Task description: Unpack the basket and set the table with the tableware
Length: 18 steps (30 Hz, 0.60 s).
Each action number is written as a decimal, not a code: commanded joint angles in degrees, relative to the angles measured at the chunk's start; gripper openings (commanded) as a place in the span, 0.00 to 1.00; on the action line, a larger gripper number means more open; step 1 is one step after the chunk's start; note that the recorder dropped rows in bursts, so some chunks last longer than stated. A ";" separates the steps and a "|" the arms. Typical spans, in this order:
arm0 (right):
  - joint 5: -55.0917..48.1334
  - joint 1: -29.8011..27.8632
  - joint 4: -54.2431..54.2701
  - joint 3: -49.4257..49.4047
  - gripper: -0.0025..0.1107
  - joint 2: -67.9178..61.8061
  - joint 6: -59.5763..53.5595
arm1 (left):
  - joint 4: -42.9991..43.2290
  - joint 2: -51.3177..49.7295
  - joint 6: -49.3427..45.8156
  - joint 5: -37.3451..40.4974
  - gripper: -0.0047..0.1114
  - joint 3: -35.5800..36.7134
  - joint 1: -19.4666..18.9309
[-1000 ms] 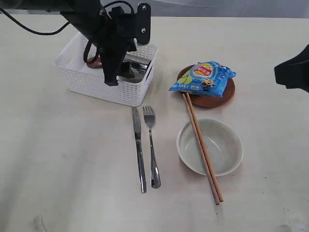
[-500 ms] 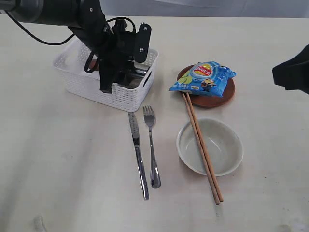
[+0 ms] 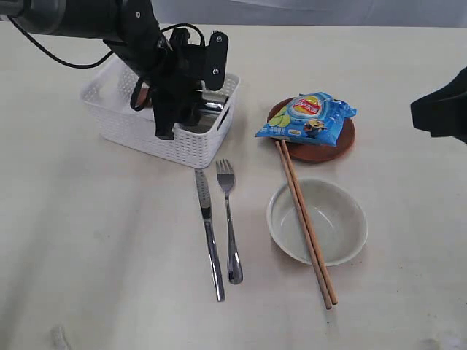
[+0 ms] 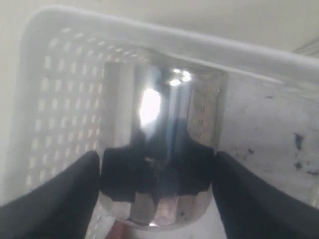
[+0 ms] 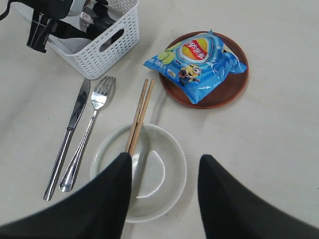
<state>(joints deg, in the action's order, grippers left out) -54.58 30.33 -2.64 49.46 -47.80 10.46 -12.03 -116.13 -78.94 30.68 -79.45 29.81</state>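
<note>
Straddles steel cup in basket with left gripper spread wide, hold unclear; may slip off polished steel.

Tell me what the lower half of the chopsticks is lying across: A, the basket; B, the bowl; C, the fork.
B: the chopsticks run over the rim of the bowl, clear of the basket and the fork.

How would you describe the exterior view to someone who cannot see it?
A robot's left hand reaches into a white basket that holds a steel cup. On the table: knife and fork side by side, chopsticks across a pale bowl, a blue chip bag on a brown plate.
</note>
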 commanded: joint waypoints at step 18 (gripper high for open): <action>0.33 0.06 0.16 -0.20 0.38 0.05 -0.59 | 6.56 4.43 21.41 -5.31 0.35 0.41 -1.24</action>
<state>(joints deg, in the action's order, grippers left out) -54.58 30.33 -2.42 49.46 -47.80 10.46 -9.38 -111.73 -73.87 31.35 -79.36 29.69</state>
